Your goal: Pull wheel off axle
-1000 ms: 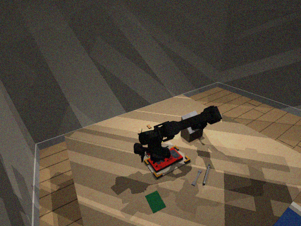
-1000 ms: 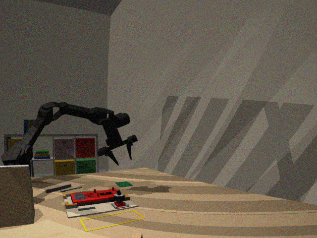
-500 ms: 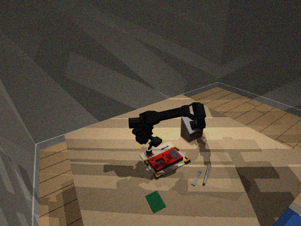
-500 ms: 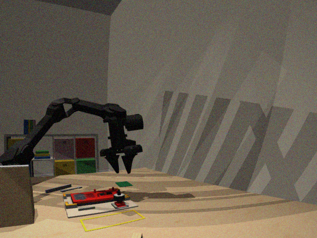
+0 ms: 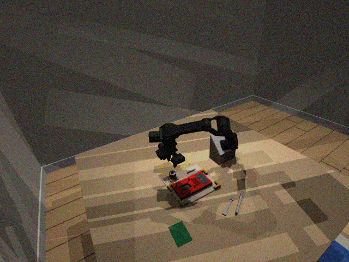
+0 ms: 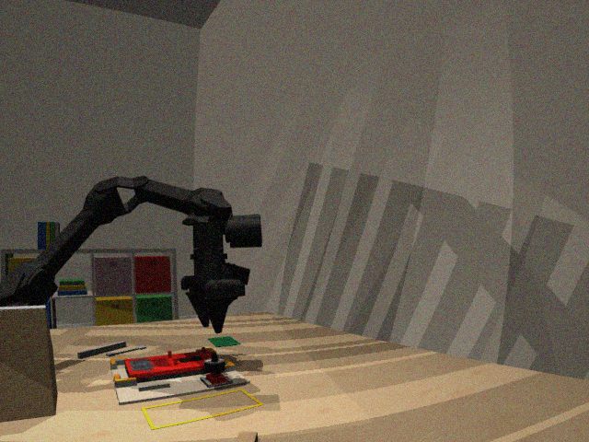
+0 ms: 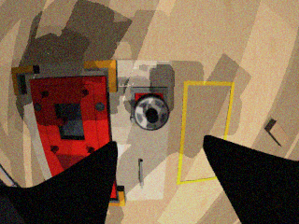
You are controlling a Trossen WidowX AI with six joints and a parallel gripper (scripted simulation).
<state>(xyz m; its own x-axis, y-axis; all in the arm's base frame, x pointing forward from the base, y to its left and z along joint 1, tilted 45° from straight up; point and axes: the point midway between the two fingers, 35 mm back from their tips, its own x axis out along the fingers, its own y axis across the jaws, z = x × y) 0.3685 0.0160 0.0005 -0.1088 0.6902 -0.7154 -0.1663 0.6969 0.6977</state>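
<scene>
The wheel (image 5: 172,174) (image 6: 214,364) (image 7: 159,122), dark and light grey with a dark hub, sits on the upright axle above a small dark and red base (image 6: 217,380). The base stands on the pale board (image 7: 156,182), beside the red part. The marked area, a yellow outline (image 5: 158,168) (image 6: 207,416) (image 7: 209,83), lies on the table just off the board and holds nothing. My gripper (image 5: 172,163) (image 6: 212,328) (image 7: 161,145) is open and empty, pointing down above the wheel, touching nothing. In the wrist view the wheel shows between and beyond the fingertips.
A red part (image 5: 194,184) (image 6: 166,364) (image 7: 42,117) sits between orange corner pieces. A thin dark bar (image 5: 191,171) (image 6: 155,388) (image 7: 141,173) lies on the board. A green sheet (image 5: 180,233) (image 6: 224,341), two grey tools (image 5: 239,203) and a large grey block (image 6: 26,361) are farther off.
</scene>
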